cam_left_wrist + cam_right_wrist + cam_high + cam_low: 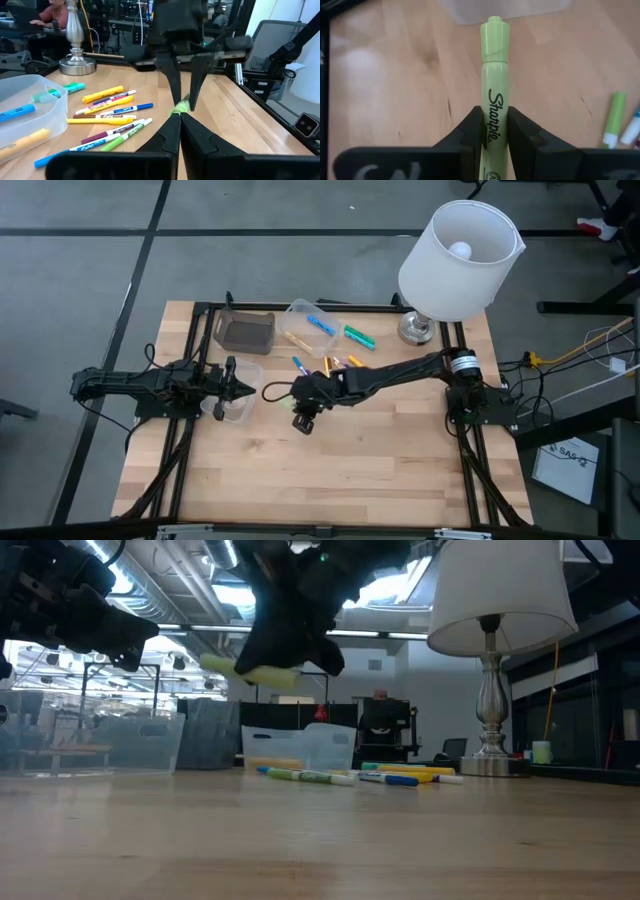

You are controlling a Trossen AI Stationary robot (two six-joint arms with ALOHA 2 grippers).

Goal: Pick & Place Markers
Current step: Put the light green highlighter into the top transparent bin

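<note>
Two arms over the desk (330, 470) from above: right gripper (305, 418) mid-desk, left gripper (243, 389) over a clear container (238, 408), jaws together. Low view: yellow-green highlighter (252, 672) held in the air above loose markers (350, 776). Left wrist: markers lie beside a tub (30, 107). Right wrist: jaws clamped on the highlighter's barrel, cap pointing away.

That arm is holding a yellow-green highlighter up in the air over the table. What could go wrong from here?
1. The right gripper pinches the yellow-green highlighter near the middle, so both ends stick out; it might swing or slip and drop.
2. The shut left gripper waits close by over a clear container, so the arms could bump.
3. Loose markers lie below; a dropped highlighter could scatter them.
</note>
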